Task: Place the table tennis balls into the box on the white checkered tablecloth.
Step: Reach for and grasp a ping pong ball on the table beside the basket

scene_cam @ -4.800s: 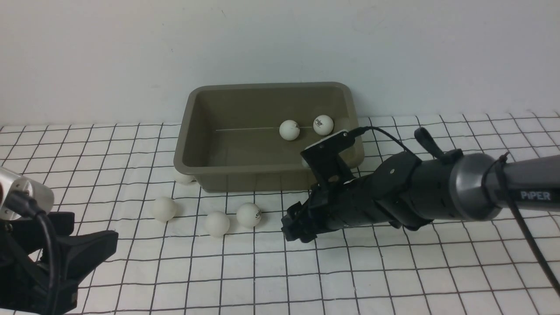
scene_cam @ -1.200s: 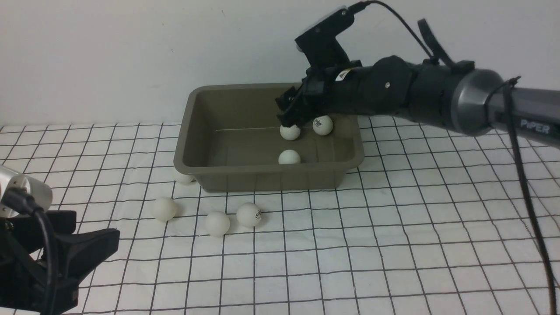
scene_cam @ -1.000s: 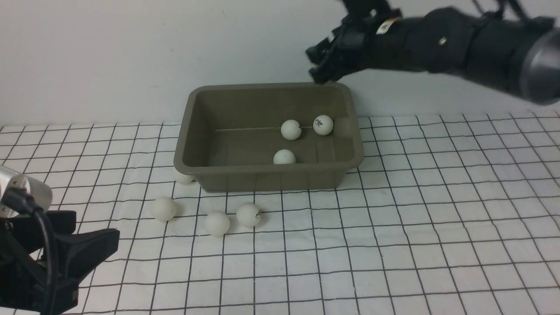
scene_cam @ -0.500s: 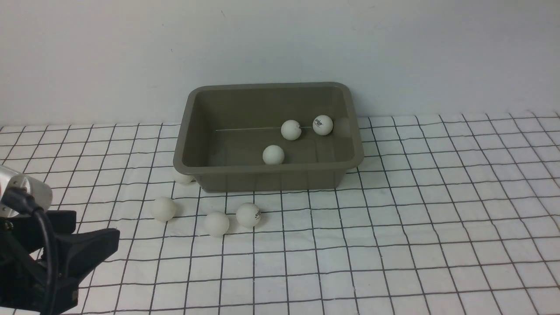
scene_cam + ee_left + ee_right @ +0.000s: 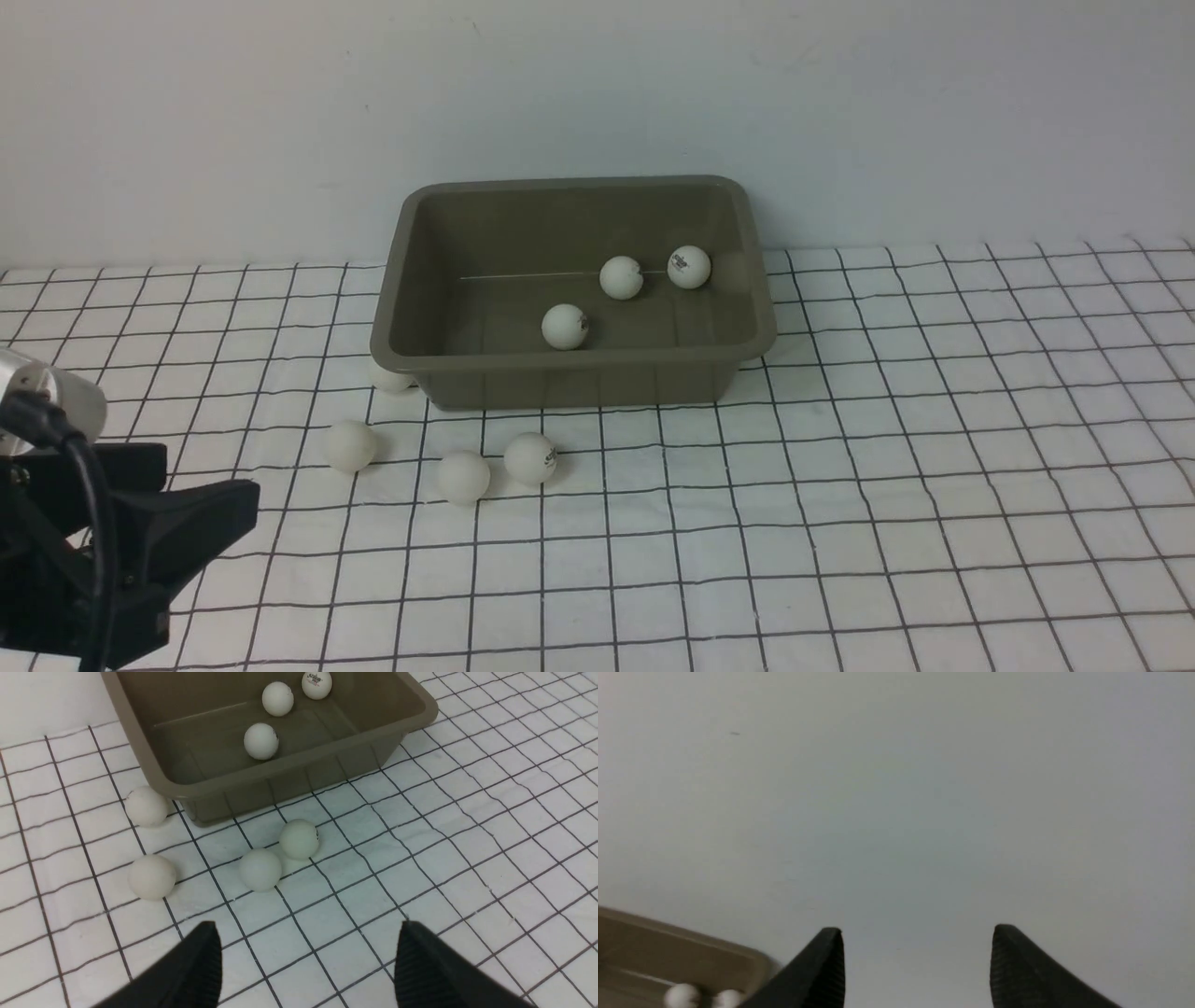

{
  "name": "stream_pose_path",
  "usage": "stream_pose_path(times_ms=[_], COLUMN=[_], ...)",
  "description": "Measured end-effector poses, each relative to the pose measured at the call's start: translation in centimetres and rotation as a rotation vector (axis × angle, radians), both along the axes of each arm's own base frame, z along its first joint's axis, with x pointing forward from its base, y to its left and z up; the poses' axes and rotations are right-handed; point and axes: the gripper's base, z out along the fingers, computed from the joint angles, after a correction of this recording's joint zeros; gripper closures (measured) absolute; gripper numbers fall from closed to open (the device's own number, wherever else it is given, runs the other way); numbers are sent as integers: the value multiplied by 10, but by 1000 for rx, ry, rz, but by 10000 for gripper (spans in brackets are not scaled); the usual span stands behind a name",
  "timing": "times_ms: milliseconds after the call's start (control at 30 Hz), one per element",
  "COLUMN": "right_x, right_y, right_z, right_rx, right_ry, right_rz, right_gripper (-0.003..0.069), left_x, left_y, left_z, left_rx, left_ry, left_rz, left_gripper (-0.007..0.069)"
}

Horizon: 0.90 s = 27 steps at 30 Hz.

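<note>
Inside the box point(image 5: 569, 378), three table tennis balls point(image 5: 565, 327); four outside its front-left corner. Spread, empty: left hand point(image 5: 307, 933), right hand point(image 5: 916, 931). Next, likely: left hand picks one.

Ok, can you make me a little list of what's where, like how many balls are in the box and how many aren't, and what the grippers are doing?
box: olive-grey, open top, on the checkered tablecloth
balls inside: three; one nearer the front, two side by side farther back
balls outside: four, on the tablecloth by the box's front left corner
left gripper: open, empty, over the tablecloth near the loose balls
right gripper: open, empty, pointing at the wall
</note>
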Motion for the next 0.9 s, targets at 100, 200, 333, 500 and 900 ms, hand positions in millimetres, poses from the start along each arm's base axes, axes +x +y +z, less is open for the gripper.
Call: stream_pose_path(times_ms=[100, 200, 333, 500, 900], right_x=[-13, -16, -16, -26, -74], right_y=[14, 26, 43, 62, 63], right_z=[3, -1, -17, -46, -104], right_rx=[18, -2, -10, -103, -144], right_ry=[15, 30, 76, 101, 156], right_rz=[118, 208, 298, 334, 315], right_gripper=[267, 267, 267, 267, 267], left_x=[1, 1, 1, 1, 0], left_y=[-1, -2, -2, -3, -3], left_z=[2, 3, 4, 4, 4], left_rx=[4, 4, -2, -8, -2], left_ry=[-27, -42, -51, -52, -55], left_rz=[-14, -26, -32, -39, -43], left_gripper=[174, 174, 174, 174, 174])
